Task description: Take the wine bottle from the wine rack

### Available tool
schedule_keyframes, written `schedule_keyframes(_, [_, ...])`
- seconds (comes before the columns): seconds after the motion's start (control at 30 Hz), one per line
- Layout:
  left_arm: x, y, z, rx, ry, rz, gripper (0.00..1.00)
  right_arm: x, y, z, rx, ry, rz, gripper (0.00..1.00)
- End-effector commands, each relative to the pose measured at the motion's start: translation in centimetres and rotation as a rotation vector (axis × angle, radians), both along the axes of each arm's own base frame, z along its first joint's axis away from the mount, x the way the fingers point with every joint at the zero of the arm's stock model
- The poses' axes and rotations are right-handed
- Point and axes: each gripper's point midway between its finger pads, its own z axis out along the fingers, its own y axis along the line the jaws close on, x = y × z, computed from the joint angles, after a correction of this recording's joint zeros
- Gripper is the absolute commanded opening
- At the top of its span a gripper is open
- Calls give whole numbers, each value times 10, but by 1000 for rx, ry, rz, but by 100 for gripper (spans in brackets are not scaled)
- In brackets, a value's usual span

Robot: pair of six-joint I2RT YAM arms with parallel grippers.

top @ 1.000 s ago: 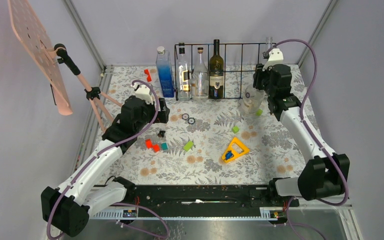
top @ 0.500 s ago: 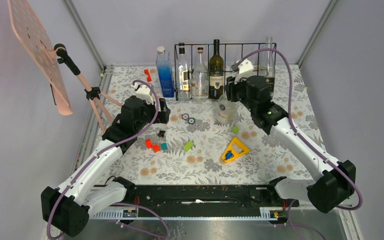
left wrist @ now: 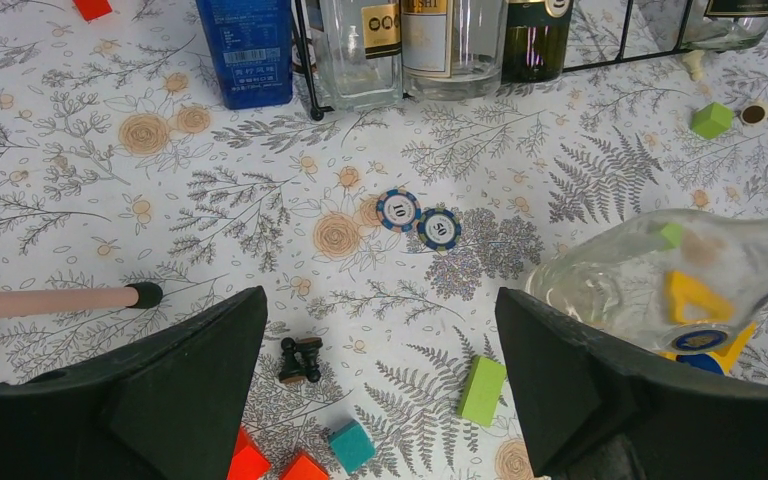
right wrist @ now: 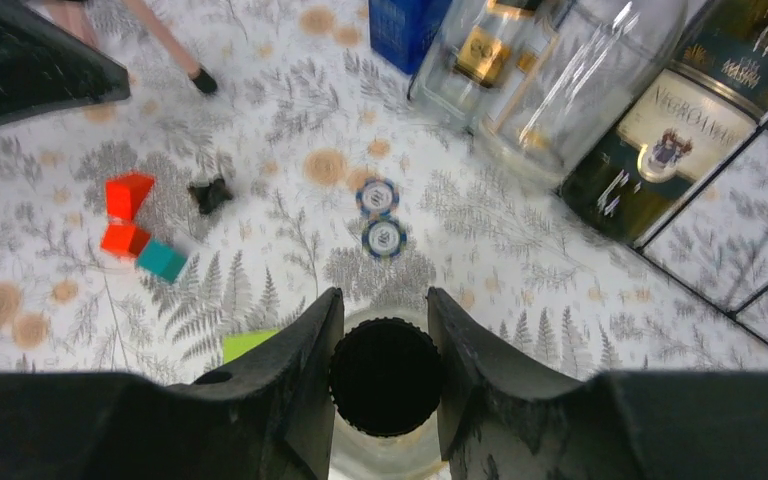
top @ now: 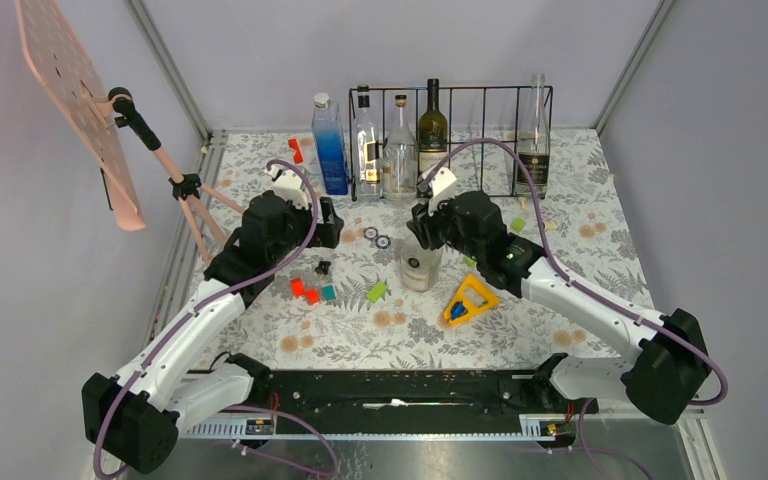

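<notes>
My right gripper (top: 423,236) (right wrist: 384,335) is shut on the black cap (right wrist: 385,378) of a clear glass wine bottle (top: 420,266) (left wrist: 660,280). The bottle hangs slightly tilted over the middle of the table, in front of the black wire wine rack (top: 485,89) and apart from it. Whether its base touches the table I cannot tell. In the rack stand two clear bottles (top: 366,145), a dark green bottle (top: 432,140) and a tall clear one (top: 534,130) at the right end. My left gripper (top: 326,222) (left wrist: 380,330) stands open and holds nothing, left of the held bottle.
A blue bottle (top: 330,145) stands just left of the rack. Two poker chips (top: 377,237), a black chess piece (top: 322,267), red blocks (top: 303,290), a teal block (top: 329,292), green blocks (top: 376,291) and a yellow triangle (top: 470,300) lie scattered. A pink board on a tripod (top: 75,95) stands far left.
My right arm has swung left and toward the front, carrying the clear bottle from in front of the rack's right end to the table's middle. The left arm has not moved.
</notes>
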Motion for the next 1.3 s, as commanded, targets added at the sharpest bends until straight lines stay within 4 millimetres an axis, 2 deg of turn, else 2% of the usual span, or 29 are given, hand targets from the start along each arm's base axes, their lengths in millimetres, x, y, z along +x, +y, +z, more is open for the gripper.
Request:
schedule_keyframes(0.0, [4, -8, 19, -43, -65, -30, 93, -7, 17, 80, 214, -248, 79, 0])
schedule_keyframes(0.07, [4, -9, 19, -43, -61, -34, 93, -13, 19, 74, 224, -247, 104, 0])
schedule_keyframes(0.1, [4, -10, 18, -43, -60, -35, 93, -16, 19, 71, 229, -243, 115, 3])
schedule_keyframes(0.13, [4, -10, 18, -43, -58, -35, 93, -19, 19, 69, 236, -240, 120, 10])
schedule_keyframes(0.2, [5, -10, 17, -43, -56, -35, 93, -22, 17, 65, 242, -225, 122, 35])
schedule_keyframes(0.27, [5, -10, 18, -46, -59, -34, 93, -25, 16, 61, 243, -211, 121, 51])
schedule_keyframes(0.3, [3, -13, 19, -53, -59, -51, 93, -26, 14, 58, 239, -204, 116, 66])
schedule_keyframes(0.33, [2, -15, 19, -57, -61, -61, 93, -27, 13, 58, 238, -200, 113, 74])
schedule_keyframes(0.4, [1, -16, 21, -62, -63, -73, 93, -29, 9, 58, 235, -193, 107, 81])
schedule_keyframes(0.6, [-9, -27, 38, -105, -114, -146, 94, -43, 8, 70, 214, -131, 146, 91])
schedule_keyframes(0.73, [-20, -31, 54, -119, -175, -187, 95, -54, 3, 91, 187, -83, 167, 93])
schedule_keyframes(0.87, [-38, -42, 66, -118, -223, -271, 95, -66, 7, 115, 201, 32, 193, 93])
schedule_keyframes(0.97, [-53, -59, 69, -79, -262, -346, 96, -50, -3, 120, 164, 167, 59, 92])
schedule_keyframes(1.07, [-65, -87, 69, -58, -272, -426, 97, -27, -18, 111, 191, 354, -62, 87])
schedule_keyframes(1.17, [-73, -115, 70, -64, -266, -497, 96, -6, -50, 100, 341, 493, -227, 86])
schedule_keyframes(1.27, [-76, -135, 72, -62, -275, -541, 95, 4, -91, 76, 444, 564, -382, 86])
